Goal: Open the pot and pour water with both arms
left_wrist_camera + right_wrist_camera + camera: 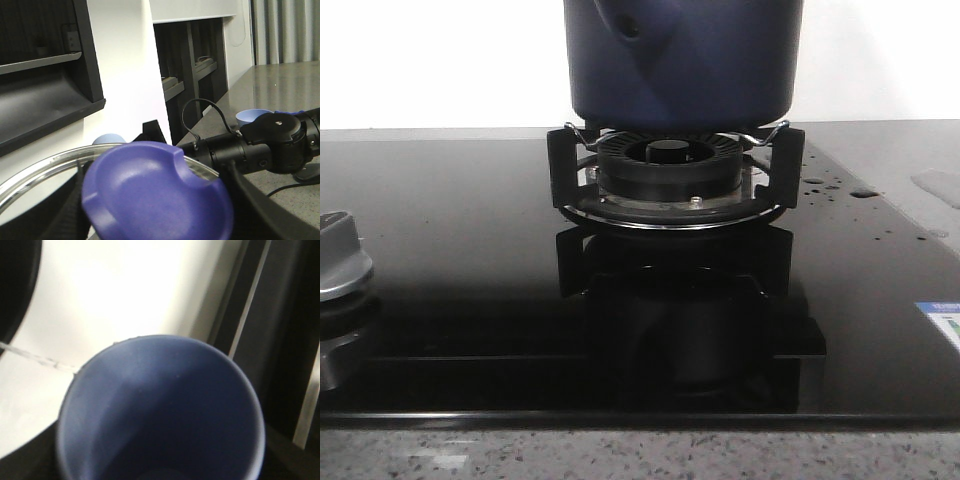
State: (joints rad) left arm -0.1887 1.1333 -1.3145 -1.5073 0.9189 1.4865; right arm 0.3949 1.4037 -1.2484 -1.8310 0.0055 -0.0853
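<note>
The dark navy pot [700, 60] stands on the burner [670, 165]; its pointed boss with a small hole [630, 25] faces the camera, and its top is out of the front view. No gripper shows there. In the left wrist view my left gripper [155, 200] is shut on the purple-blue knob [160, 190] of a glass lid [45, 175], black fingers [65, 215] on either side. In the right wrist view a blue cup [160, 415] fills the jaws of my right gripper [160, 450]. A thin stream of water [40, 359] leaves its rim. The fingers are dark blurs on either side of the cup.
The black pronged support [560, 170] rings the burner on a glossy black glass hob [450, 250]. A grey control knob [340, 260] sits at the left edge, water drops [820, 185] and a sticker [942, 325] at the right. The right arm [270, 140] shows over a grey counter.
</note>
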